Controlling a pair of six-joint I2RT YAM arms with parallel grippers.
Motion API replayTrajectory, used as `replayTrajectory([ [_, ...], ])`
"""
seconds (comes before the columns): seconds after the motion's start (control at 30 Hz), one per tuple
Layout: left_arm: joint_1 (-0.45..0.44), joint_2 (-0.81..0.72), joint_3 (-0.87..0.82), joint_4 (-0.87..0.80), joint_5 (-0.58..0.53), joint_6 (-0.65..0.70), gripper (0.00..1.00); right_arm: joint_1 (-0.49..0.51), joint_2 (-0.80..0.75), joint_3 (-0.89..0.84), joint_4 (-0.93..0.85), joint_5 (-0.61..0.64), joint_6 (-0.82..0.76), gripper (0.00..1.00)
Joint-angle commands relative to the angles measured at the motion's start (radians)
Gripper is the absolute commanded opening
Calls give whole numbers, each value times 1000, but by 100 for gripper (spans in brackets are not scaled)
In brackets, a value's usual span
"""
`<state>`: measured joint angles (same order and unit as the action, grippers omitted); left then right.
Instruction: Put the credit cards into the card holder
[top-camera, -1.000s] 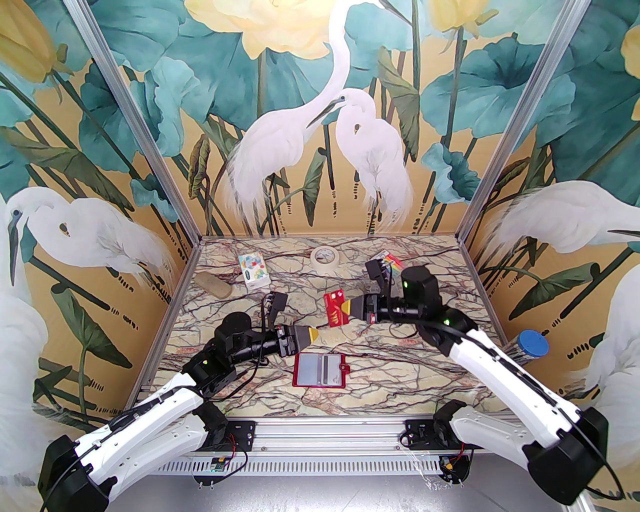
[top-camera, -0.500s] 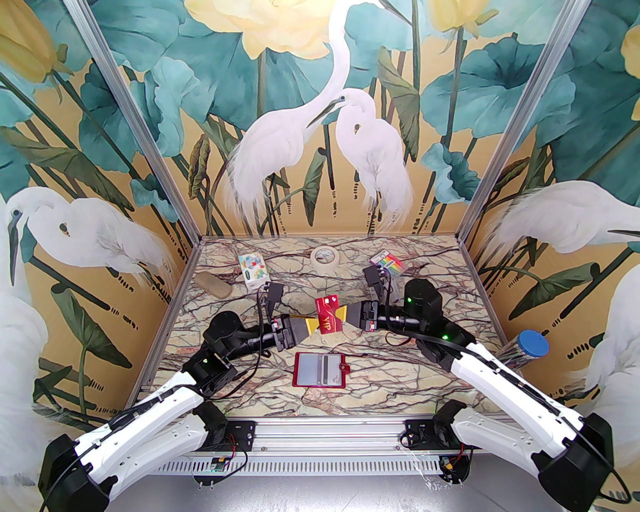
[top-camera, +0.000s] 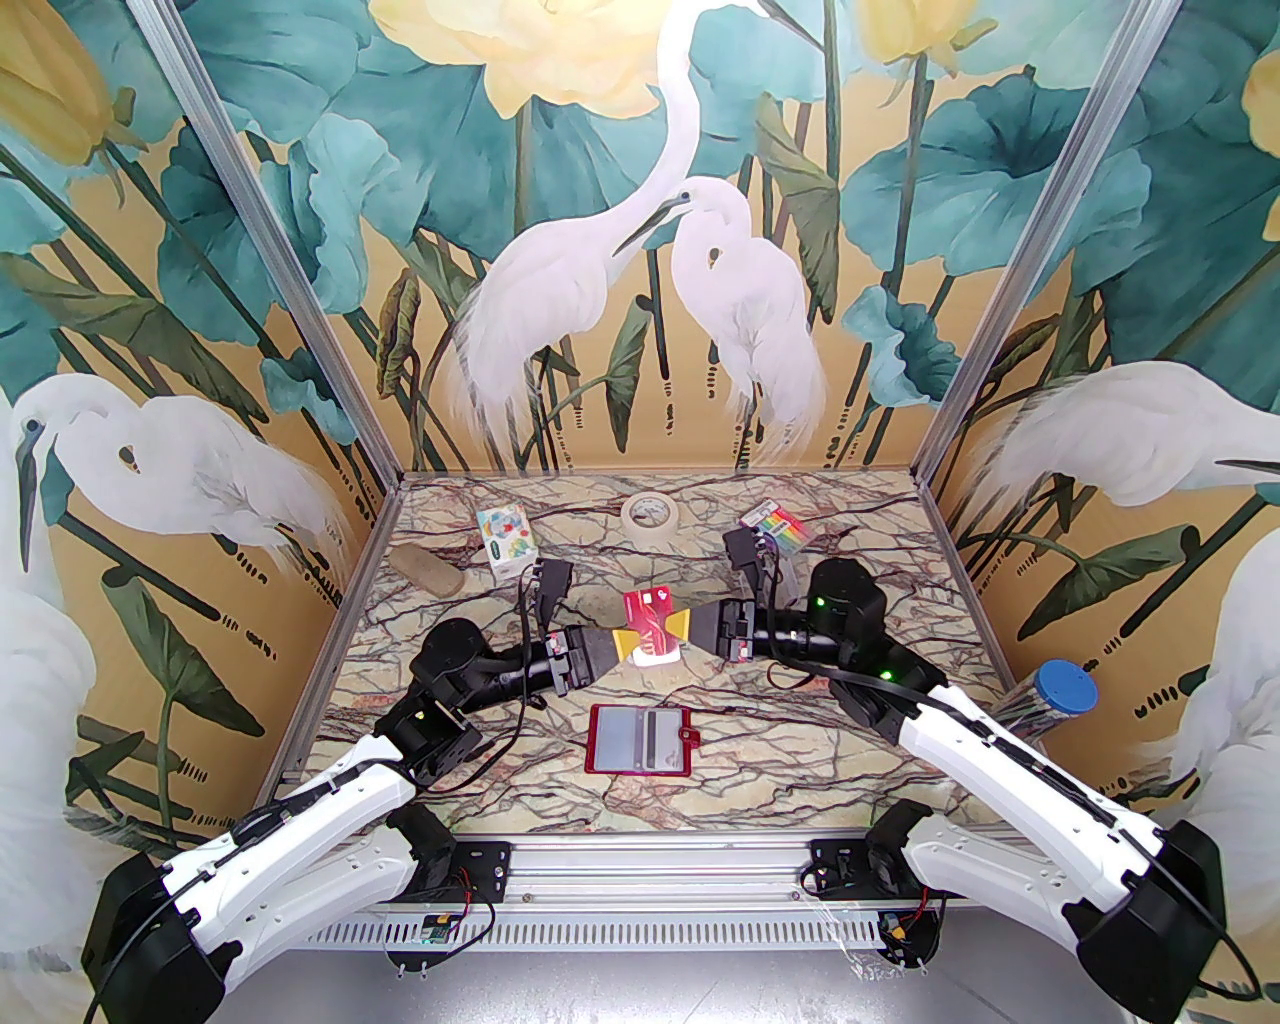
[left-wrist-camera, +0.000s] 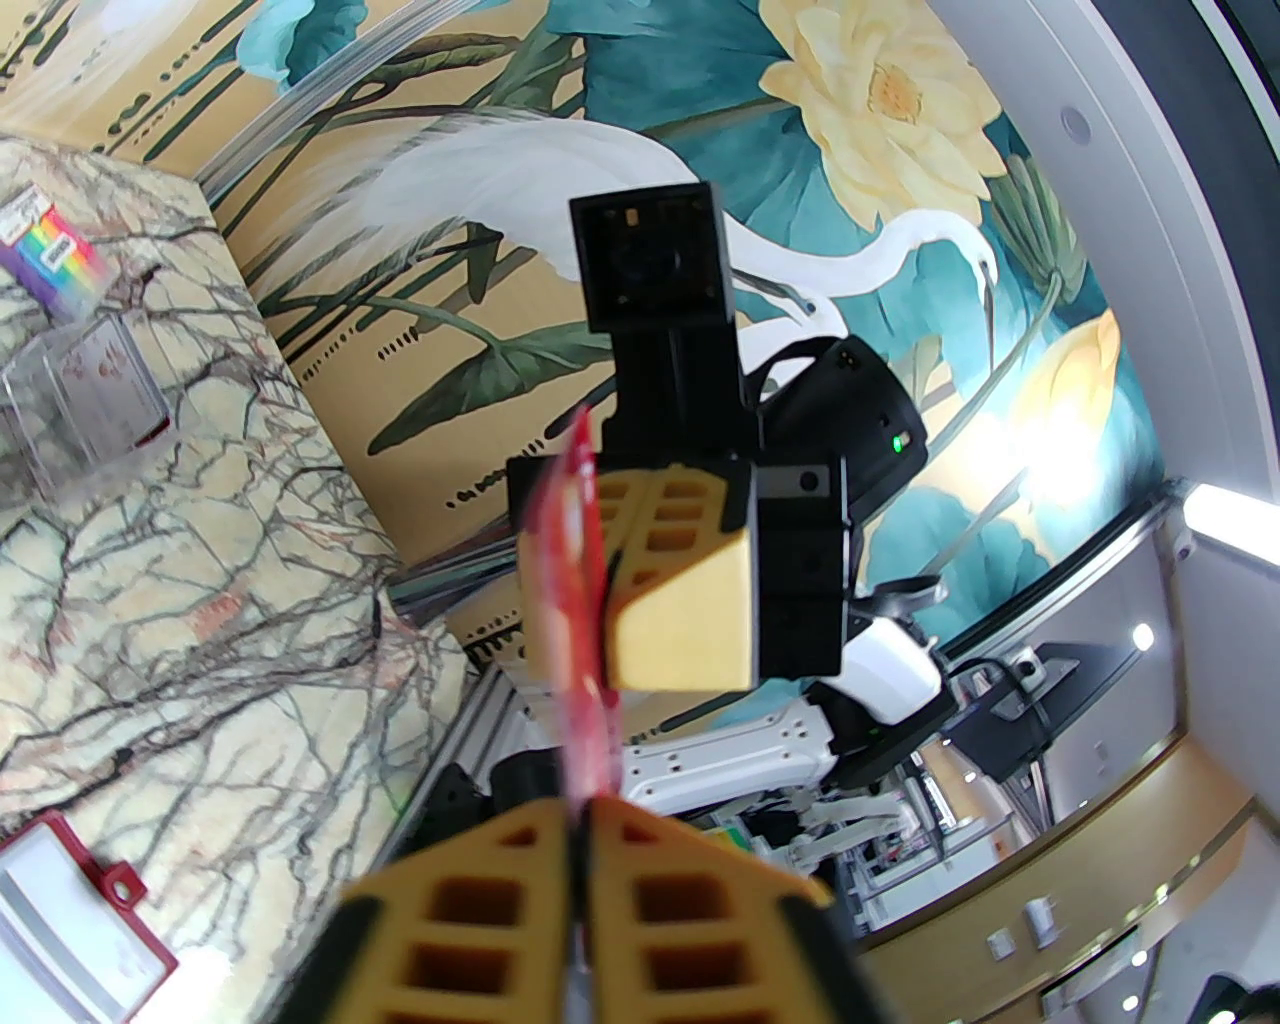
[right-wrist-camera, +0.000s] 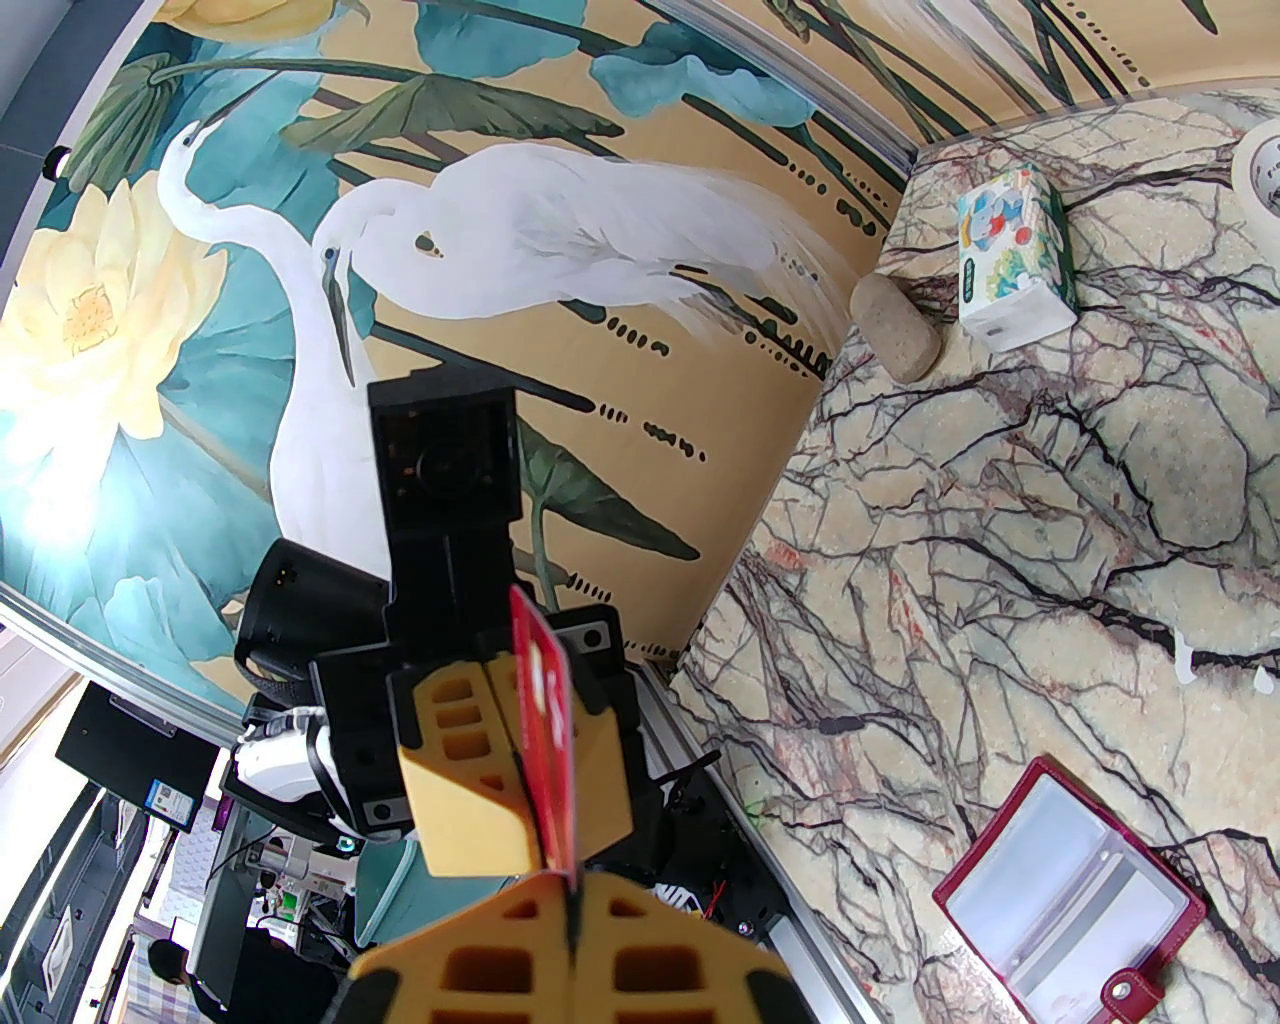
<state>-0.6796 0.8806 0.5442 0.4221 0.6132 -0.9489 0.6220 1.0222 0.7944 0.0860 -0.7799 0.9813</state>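
Midair beyond the open card holder (top-camera: 591, 742), red "VIP" credit card (top-camera: 650, 618), grasped by left pincer (top-camera: 632, 645) and right pincer (top-camera: 680, 628)

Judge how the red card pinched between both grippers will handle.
Probably stiff: the red card spans unbent between left gripper and right gripper. Likely light, being thin. Its smooth-looking faces might slip in edge pinches.

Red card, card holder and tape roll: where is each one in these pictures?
red card (top-camera: 651, 622): top view, on its printed face.
card holder (top-camera: 690, 737): top view, on its red snap tab.
tape roll (top-camera: 650, 537): top view, on its near outer wall.
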Motion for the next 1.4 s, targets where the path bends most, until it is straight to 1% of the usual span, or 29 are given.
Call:
replayTrajectory([
  [0.0,2,-15,8,12,30,1,0,12,-5,0,-63,-53,-53,8],
  [0.1,2,-37,9,-7,44,5,0,12,-17,18,-103,-85,-101,17],
  [0.2,2,-48,14,-34,64,10,0,12,-28,36,-136,-105,-137,18],
  [0.33,2,-52,18,-46,92,3,0,12,-37,58,-166,-122,-165,16],
  [0.53,2,-48,23,-54,129,-9,0,12,-50,66,-153,-147,-176,16],
  [1.23,2,-15,17,-18,166,-28,0,13,-44,67,-140,-164,-175,9],
  [1.37,2,-15,14,-24,161,-24,0,12,-45,65,-143,-162,-177,3],
])
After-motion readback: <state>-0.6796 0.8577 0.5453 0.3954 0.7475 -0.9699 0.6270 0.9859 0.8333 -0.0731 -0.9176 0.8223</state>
